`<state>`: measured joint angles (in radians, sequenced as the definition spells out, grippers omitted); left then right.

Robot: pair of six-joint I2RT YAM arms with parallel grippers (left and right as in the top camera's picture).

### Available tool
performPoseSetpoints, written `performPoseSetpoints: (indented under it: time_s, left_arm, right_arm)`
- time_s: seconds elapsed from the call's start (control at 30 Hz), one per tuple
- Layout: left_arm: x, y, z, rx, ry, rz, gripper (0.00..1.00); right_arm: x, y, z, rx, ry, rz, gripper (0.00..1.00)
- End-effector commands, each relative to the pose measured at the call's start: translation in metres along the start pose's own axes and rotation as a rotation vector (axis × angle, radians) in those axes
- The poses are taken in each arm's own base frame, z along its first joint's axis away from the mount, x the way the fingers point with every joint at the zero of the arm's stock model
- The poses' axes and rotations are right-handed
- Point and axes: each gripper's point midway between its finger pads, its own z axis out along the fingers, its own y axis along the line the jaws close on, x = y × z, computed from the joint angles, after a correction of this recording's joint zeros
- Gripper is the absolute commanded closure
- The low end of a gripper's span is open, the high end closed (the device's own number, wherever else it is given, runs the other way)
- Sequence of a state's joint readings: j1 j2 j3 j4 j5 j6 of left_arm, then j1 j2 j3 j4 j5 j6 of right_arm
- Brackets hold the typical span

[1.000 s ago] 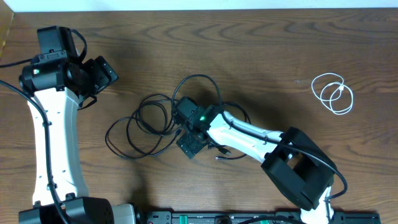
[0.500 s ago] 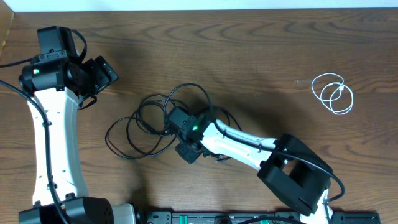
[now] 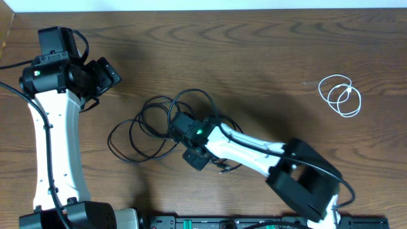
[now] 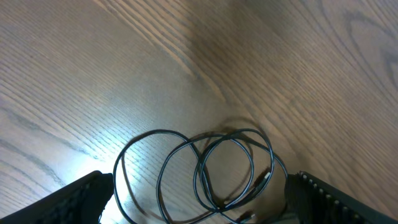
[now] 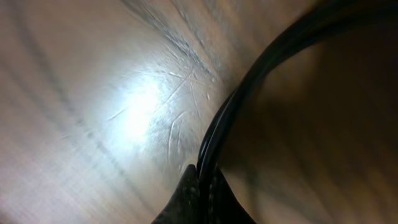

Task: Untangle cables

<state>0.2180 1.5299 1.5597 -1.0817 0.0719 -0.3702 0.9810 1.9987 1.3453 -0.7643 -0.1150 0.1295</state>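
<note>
Slightly nearer the robot than its place a second ago, the right gripper now has its jaws fully closed, pinching one strand of the black cable. That cable's loops lie tangled at the middle of the table. The left gripper hangs spread wide and empty, apart from the loops. The white cable lies coiled far right, well apart from the black one.

Brown wood-grain table, black cable, white cable — left arm and right arm white, black joints.
</note>
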Motion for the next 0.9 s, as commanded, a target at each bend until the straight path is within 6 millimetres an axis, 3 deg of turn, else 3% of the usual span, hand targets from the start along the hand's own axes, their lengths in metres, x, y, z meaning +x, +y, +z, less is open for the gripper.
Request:
performPoseSetpoints:
  time_s: [0.0,0.17,0.2,0.33,0.4,0.57,0.77,0.87]
  left_arm:
    - [0.002,0.004,0.002,-0.018,0.007,-0.011,0.07]
    - [0.002,0.004,0.002,-0.018,0.007,-0.011,0.07]
    - [0.002,0.004,0.002,-0.018,0.007,-0.011,0.07]
    - [0.002,0.004,0.002,-0.018,0.007,-0.011,0.06]
    - [0.002,0.004,0.002,-0.018,0.007,-0.011,0.06]
    - [0.002,0.004,0.002,-0.018,0.007,-0.011,0.07]
    - [0.002,0.004,0.002,-0.018,0.007,-0.011,0.07]
    - [0.002,0.004,0.002,-0.018,0.007,-0.011,0.07]
  right_arm:
    - [-0.029,-0.007,-0.066,0.047,-0.192,-0.039,0.99]
    - [-0.041,-0.02,-0.148,0.163,-0.406,-0.029,0.99]
    - [-0.042,-0.025,-0.179,0.202,-0.486,-0.019,0.99]
    - [-0.037,-0.039,-0.254,0.307,-0.688,0.027,0.99]
    - [-0.031,-0.04,-0.278,0.32,-0.75,0.028,0.99]
    - [-0.022,-0.039,-0.297,0.32,-0.79,0.018,0.99]
    - [-0.024,-0.041,-0.28,0.326,-0.738,0.013,0.98]
    - [-0.028,-0.042,-0.268,0.331,-0.707,0.011,0.92]
